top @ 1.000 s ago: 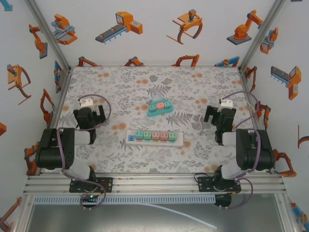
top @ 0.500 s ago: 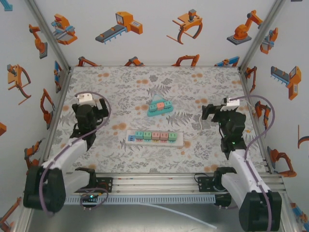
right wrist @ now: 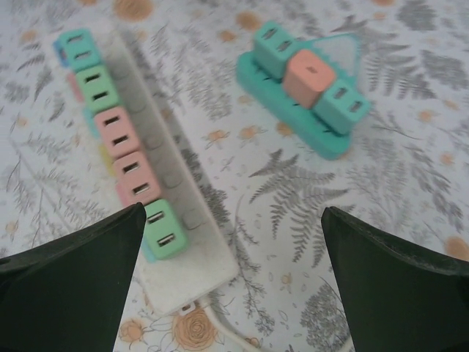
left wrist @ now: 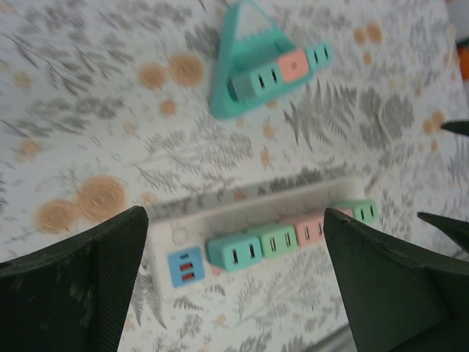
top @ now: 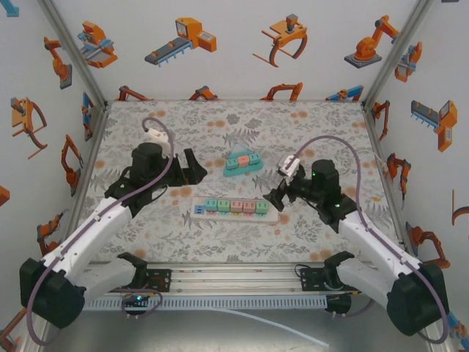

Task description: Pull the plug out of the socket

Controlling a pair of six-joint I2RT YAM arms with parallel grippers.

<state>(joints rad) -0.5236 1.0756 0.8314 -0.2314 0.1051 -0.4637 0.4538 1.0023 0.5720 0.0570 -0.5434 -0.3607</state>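
Observation:
A white power strip (top: 272, 216) lies mid-table with several coloured plugs (top: 236, 206) in a row on it. In the left wrist view the strip (left wrist: 220, 209) carries a teal plug (left wrist: 234, 251), a green plug (left wrist: 272, 238) and a pink plug (left wrist: 311, 227), below my open left gripper (left wrist: 234, 214). My left gripper (top: 190, 169) hovers beyond the strip's left end. My right gripper (top: 278, 198) hangs open by the strip's right end, where a green plug (right wrist: 165, 229) sits beside two pink plugs (right wrist: 126, 154). Nothing is held between the fingers of the right gripper (right wrist: 232, 213).
A teal triangular socket block (top: 242, 163) with three plugs stands just behind the strip, between the two grippers; it is the triangular block (right wrist: 322, 143) in the right wrist view. The strip's white cord (top: 304, 188) runs off its right end. Cage posts ring the table.
Both arms have swung in from the table's sides toward the middle. The grippers now hang open at the two ends of the power strip. The strip and plugs have not moved.

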